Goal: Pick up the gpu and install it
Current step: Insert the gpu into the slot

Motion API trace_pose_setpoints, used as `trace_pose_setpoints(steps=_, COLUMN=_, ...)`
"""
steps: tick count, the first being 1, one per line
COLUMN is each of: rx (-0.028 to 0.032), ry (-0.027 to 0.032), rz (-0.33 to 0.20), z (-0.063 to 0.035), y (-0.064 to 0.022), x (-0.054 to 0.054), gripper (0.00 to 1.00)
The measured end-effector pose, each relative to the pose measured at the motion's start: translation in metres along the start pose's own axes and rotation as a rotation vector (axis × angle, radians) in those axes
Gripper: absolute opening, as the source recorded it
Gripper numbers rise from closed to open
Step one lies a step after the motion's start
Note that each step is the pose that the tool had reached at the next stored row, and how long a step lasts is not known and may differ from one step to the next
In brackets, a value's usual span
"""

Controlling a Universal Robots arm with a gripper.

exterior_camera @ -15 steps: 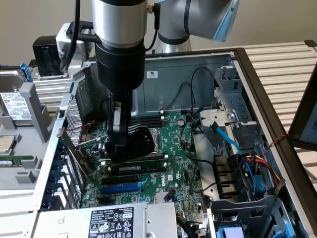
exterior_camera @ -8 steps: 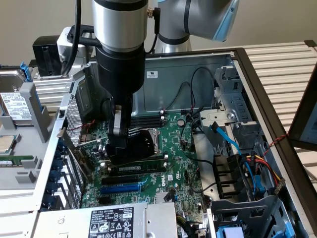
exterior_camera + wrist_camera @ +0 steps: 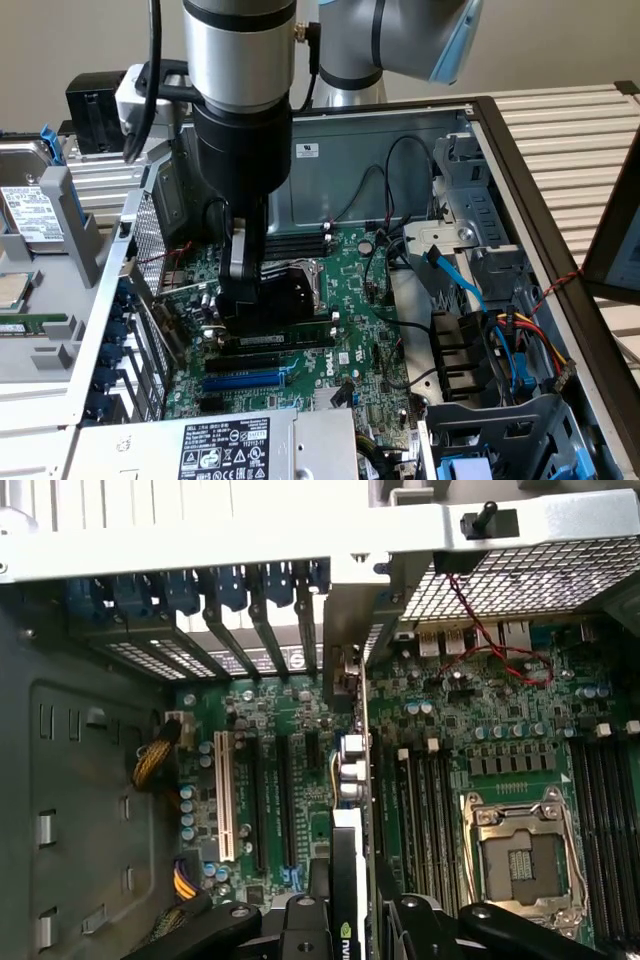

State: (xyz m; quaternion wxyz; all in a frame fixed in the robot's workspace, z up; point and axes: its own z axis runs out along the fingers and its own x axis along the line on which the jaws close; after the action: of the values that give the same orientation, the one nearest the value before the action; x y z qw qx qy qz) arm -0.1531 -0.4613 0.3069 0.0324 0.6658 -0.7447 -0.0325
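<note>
The gpu [image 3: 347,850], judged stiff, light and fragile, is clamped edgewise by the end effector [image 3: 352,922] over the motherboard [image 3: 500,730].

The gpu [image 3: 347,860], a thin card with a black cooler, is being held upright on its edge, lengthwise along the motherboard's [image 3: 500,730] long slots.
</note>
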Motion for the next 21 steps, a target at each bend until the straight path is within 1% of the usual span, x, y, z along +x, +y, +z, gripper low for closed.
trace_pose_setpoints(steps=3, rx=0.0120, ry=-0.0013, rz=0.000, z=0.0018, y=0.0016, x=0.0001, gripper=0.27)
trace_pose_setpoints(steps=5, rx=0.0178, ry=-0.0016, rz=0.000, z=0.0029, y=0.0029, x=0.0001, gripper=0.27)
trace_pose_setpoints(steps=6, rx=0.0193, ry=-0.0018, rz=0.000, z=0.0035, y=0.0034, x=0.0000, gripper=0.27)
trace_pose_setpoints(steps=16, rx=0.0192, ry=-0.0018, rz=0.000, z=0.0048, y=0.0031, x=-0.0001, gripper=0.27)
trace_pose_setpoints(steps=21, rx=0.0193, ry=-0.0018, rz=0.000, z=0.0072, y=0.0001, x=-0.0004, gripper=0.27)
